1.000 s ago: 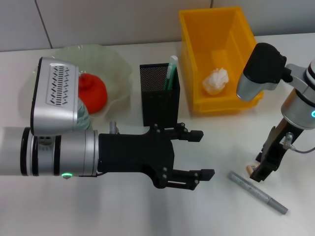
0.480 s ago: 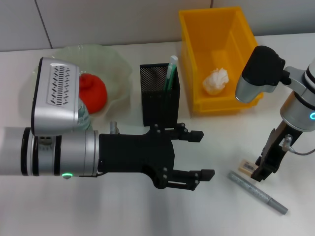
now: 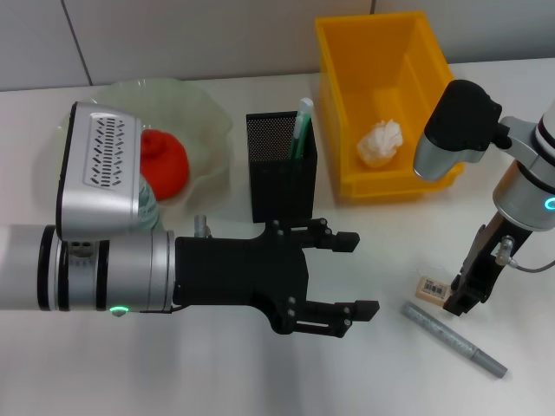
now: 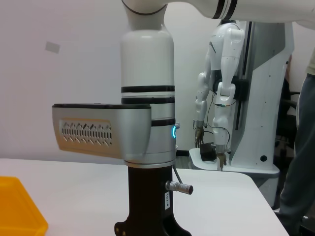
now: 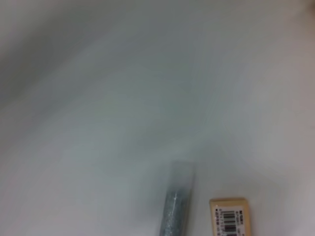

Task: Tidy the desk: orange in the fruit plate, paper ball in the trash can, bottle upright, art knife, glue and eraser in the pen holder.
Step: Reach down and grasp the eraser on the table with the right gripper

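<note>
One small tan eraser [image 3: 431,289] with a barcode label, flat on the white desk [image 3: 217,381], touching or just beside the right gripper [image 3: 462,297]; cannot tell how that gripper's fingers stand. Slim grey speckled art knife [image 3: 453,338] lying diagonally just beside both. Farther off, square black mesh pen holder [image 3: 279,173] with a green-white glue [image 3: 302,126] stick upright inside; crumpled white paper ball [image 3: 381,143] in the yellow plastic trash can [image 3: 381,43]; orange [image 3: 162,162] on the wavy translucent green fruit plate [image 3: 195,108]. Left gripper [image 3: 351,273] mid-desk, black fingers spread, holding nothing
</note>
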Controlling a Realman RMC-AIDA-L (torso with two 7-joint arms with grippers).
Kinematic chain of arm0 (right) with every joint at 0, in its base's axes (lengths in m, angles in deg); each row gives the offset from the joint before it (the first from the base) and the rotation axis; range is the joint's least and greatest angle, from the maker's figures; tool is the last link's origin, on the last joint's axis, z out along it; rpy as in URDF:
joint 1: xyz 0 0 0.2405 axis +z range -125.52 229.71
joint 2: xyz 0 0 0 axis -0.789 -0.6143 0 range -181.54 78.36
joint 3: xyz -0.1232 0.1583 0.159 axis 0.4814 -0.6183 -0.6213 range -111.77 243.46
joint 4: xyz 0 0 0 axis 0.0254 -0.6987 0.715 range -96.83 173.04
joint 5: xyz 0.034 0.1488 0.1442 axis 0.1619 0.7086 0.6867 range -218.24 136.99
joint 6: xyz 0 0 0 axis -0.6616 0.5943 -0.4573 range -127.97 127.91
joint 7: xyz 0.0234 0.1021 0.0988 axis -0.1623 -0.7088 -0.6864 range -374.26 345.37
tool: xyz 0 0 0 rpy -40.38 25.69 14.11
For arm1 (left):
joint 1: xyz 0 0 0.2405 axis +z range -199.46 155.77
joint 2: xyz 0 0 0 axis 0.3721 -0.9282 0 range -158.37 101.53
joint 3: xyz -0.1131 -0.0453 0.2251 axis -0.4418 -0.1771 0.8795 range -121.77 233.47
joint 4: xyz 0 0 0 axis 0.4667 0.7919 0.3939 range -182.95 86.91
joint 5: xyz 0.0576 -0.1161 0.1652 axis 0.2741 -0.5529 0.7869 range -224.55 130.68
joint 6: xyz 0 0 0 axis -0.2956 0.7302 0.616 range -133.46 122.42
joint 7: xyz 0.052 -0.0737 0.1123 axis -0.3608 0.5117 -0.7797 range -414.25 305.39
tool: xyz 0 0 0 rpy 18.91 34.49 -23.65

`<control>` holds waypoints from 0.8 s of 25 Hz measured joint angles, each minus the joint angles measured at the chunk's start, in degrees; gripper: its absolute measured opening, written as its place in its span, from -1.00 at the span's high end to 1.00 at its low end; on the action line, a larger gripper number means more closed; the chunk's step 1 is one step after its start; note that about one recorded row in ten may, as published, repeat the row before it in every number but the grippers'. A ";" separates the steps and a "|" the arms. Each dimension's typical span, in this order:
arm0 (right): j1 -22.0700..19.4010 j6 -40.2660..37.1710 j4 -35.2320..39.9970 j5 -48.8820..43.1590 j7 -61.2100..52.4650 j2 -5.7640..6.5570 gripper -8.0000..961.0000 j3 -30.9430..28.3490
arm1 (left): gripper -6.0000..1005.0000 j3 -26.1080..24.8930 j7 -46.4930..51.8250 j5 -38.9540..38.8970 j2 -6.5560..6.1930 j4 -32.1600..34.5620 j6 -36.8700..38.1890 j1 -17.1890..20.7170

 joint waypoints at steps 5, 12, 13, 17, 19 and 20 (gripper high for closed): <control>-0.06 0.14 0.16 0.00 -0.19 0.00 0.33 0.00 | -0.57 0.08 0.00 0.00 0.00 0.00 0.03 0.00; 0.18 0.22 0.24 0.09 -0.24 0.00 0.20 0.00 | -0.57 0.10 0.00 0.00 0.00 0.00 0.33 0.25; 0.23 0.27 0.27 0.10 -0.30 0.00 0.18 0.00 | -0.57 0.10 0.00 0.00 0.00 0.00 0.37 0.27; 0.30 0.35 0.57 0.33 -0.42 0.00 0.09 0.01 | -0.57 0.10 0.00 0.00 0.00 0.00 0.45 0.34; 0.30 0.38 0.61 0.44 -0.42 0.00 0.05 0.27 | -0.57 0.10 0.00 0.00 0.00 0.00 0.45 0.34; 0.30 0.47 0.61 0.45 -0.42 0.00 0.03 0.61 | -0.57 0.10 0.00 0.00 0.00 0.00 0.45 0.34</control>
